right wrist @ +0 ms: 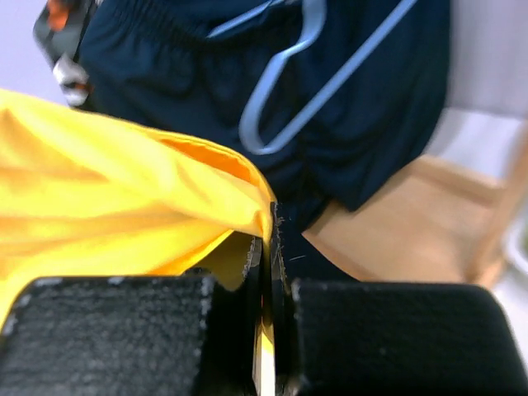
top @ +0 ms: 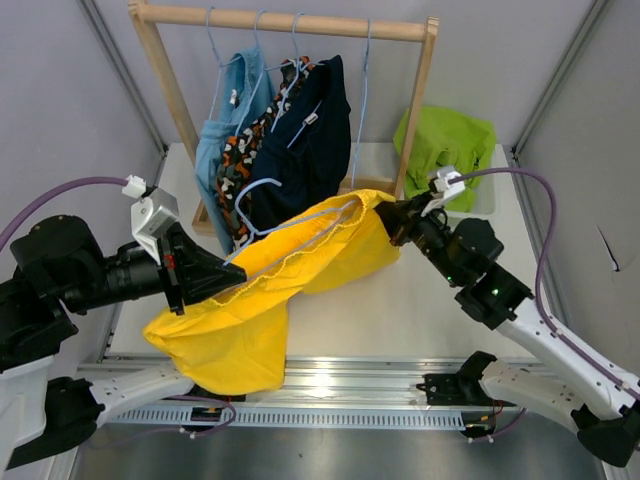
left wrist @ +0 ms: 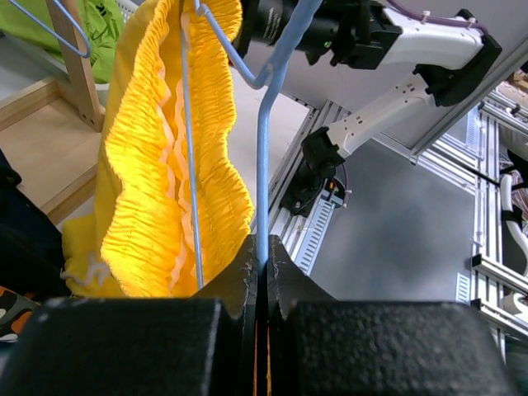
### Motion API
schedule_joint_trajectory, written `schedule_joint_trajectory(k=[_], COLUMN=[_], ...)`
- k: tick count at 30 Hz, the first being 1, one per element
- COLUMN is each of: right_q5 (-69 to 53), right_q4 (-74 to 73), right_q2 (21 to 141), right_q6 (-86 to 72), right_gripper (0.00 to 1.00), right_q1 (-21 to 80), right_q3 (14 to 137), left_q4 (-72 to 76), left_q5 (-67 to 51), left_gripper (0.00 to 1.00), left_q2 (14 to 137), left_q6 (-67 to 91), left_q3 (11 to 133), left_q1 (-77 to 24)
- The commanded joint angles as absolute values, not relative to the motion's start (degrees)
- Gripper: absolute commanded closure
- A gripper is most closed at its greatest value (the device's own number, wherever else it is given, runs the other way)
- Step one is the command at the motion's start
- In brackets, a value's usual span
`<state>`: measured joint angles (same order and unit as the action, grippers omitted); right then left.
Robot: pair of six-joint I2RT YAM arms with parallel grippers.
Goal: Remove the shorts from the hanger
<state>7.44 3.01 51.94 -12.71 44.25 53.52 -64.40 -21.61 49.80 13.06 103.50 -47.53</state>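
Top external: yellow shorts stretched between arms above worktop. Left jaws clamped on blue hanger wire; right jaws pinched shut on shorts' edge.

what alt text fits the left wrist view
The left gripper is shut on the wire of a light blue hanger, with the yellow shorts bunched on it at left. The right arm spans the top; lime green shorts show top left.
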Motion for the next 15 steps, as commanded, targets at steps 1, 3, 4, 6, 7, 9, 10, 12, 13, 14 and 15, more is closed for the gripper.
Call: schedule_joint_trajectory(k=[1, 3, 4, 6, 7, 9, 10, 12, 13, 14, 15], right_q5=[16.4, 13.5, 12.1, 8.4, 6.9, 3.4, 2.6, 4.5, 4.8, 4.1, 0.9], right_q4=[4.5, 2.7, 2.1, 0.9, 0.8, 0.7, 0.7, -0.4, -1.7, -1.6, -1.4], right_q2=[46.7, 45.4, 44.7, 43.0, 41.9, 41.0, 40.8, 40.7, 40.7, 40.7, 40.9], right_q6=[-9.1, -10.8, -11.6, -14.6, -15.5, -17.7, -17.5, -16.0, -15.6, -15.7, -17.0], right_gripper=[1.0, 1.0, 1.0, 1.0, 1.0, 1.0, 1.0, 1.0, 1.0, 1.0, 1.0], right_q1=[38.7, 34.2, 31.8, 25.2, 21.8, 19.9, 19.5, 19.3, 19.2, 19.2, 19.2], right_q3=[53.9, 53.9, 53.9, 53.3, 52.8, 51.3, 50.9, 51.1, 51.1, 51.1, 51.0], left_q4=[-59.9, -60.4, -60.5, -60.6, -60.6, -60.8, -60.9, -61.2, -61.1, -61.1, -60.9], left_q5=[-22.3, -21.6, -21.4, -20.9, -20.8, -20.4, -20.5, -19.6, -19.6, -19.7, -19.5], left_gripper=[1.0, 1.0, 1.0, 1.0, 1.0, 1.0, 1.0, 1.0, 1.0, 1.0, 1.0], left_q2=[48.3, 48.1, 48.0, 47.7, 47.7, 47.5, 47.4, 47.3, 47.4, 47.4, 47.7], left_q6=[13.4, 13.1, 13.0, 12.8, 12.8, 12.7, 12.6, 12.7, 12.7, 12.7, 12.7], left_q3=[103.4, 102.5, 102.1, 101.5, 101.3, 101.1, 100.9, 100.8, 100.9, 100.9, 100.8], left_q1=[-48.1, -48.1, -48.2, -48.2, -48.2, -48.3, -48.3, -48.4, -48.4, -48.4, -48.4])
